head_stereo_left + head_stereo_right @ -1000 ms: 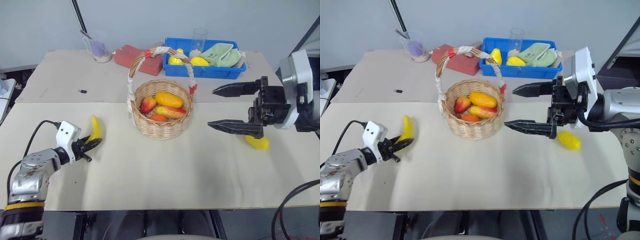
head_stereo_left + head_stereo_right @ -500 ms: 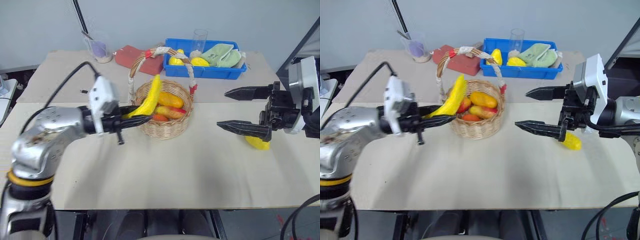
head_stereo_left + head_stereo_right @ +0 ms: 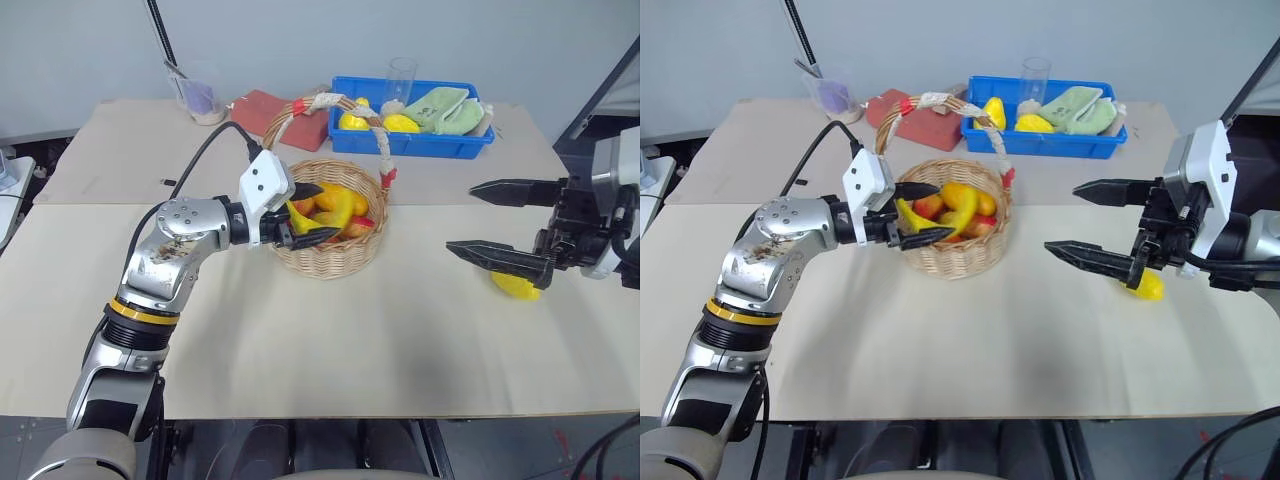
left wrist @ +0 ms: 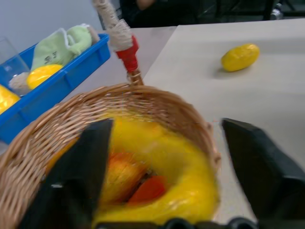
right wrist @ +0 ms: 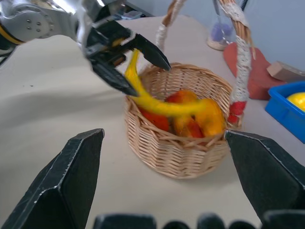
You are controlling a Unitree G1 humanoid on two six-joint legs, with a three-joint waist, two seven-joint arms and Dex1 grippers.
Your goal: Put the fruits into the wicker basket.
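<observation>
Banana (image 3: 322,208), firm and light, seemingly just released, draped over red fruit in wicker basket (image 3: 325,255) between parted left pincer (image 3: 312,212); lemon-like fruit (image 3: 516,285), smooth and apt to roll, on worktop (image 3: 350,340) beneath wide-open, empty right pincer (image 3: 489,222), best pinched across its middle.

my right gripper (image 3: 510,222) sits in front of the lemon-like fruit (image 3: 517,286), so just its lower part peeks out under my lower finger. in my left wrist view the banana (image 4: 186,176) is smeared with blur, and my own fingers (image 4: 78,176) cover part of the wicker basket (image 4: 157,102). i can't tell whether the banana's end between my left gripper (image 3: 318,212) fingers touches either one. the basket handle (image 5: 240,43) runs off the edge in my right wrist view. the cup (image 3: 197,95) contents are too small to make out.
</observation>
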